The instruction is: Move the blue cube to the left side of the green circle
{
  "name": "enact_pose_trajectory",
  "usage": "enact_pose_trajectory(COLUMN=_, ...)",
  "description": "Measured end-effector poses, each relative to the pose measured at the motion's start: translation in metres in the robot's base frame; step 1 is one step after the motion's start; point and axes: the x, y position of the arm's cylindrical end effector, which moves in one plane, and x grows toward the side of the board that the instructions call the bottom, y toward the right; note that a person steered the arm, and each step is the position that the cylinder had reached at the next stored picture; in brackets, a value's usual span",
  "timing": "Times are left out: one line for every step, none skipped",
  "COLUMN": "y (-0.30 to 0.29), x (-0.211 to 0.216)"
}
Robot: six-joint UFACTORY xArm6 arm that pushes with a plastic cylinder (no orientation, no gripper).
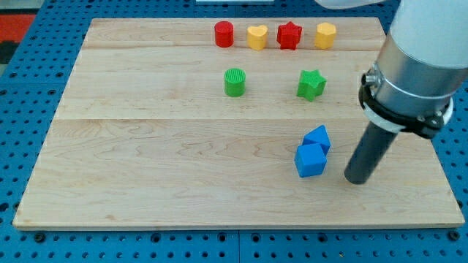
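Note:
The blue cube [310,161] lies at the view's lower right on the wooden board [146,175], touching a second blue block [318,137] just above it. The green circle [235,82], a ribbed cylinder, stands at the upper middle, up and to the left of the cube. My tip [357,180] rests on the board just right of the blue cube, a small gap apart from it.
A green star [311,84] stands right of the green circle. Along the view's top sit a red cylinder [224,33], a yellow heart [257,36], a red star [289,35] and a yellow block [325,34]. Blue pegboard [29,73] surrounds the board.

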Motion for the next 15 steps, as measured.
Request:
enact_pose_trajectory(y=-0.057, x=-0.018)
enact_pose_trajectory(y=-0.123, x=-0.032)
enact_pose_trajectory(y=-0.163, x=-0.056)
enact_pose_trajectory(y=-0.189, x=-0.063)
enact_pose_trajectory(y=-0.219, x=-0.07)
enact_pose_trajectory(y=-0.249, x=-0.07)
enact_pose_trajectory(y=-0.274, x=-0.075)
enact_pose_trajectory(y=-0.304, x=-0.093)
enact_pose_trajectory(y=-0.33, x=-0.117)
enact_pose_trajectory(y=-0.351, x=-0.143)
enact_pose_trajectory(y=-0.361, x=-0.15)
enact_pose_trajectory(y=-0.317, x=-0.15)
enact_pose_trajectory(y=-0.311, x=-0.152)
enact_pose_trajectory(y=-0.316, x=-0.133)
enact_pose_trajectory(y=-0.316, x=-0.12)
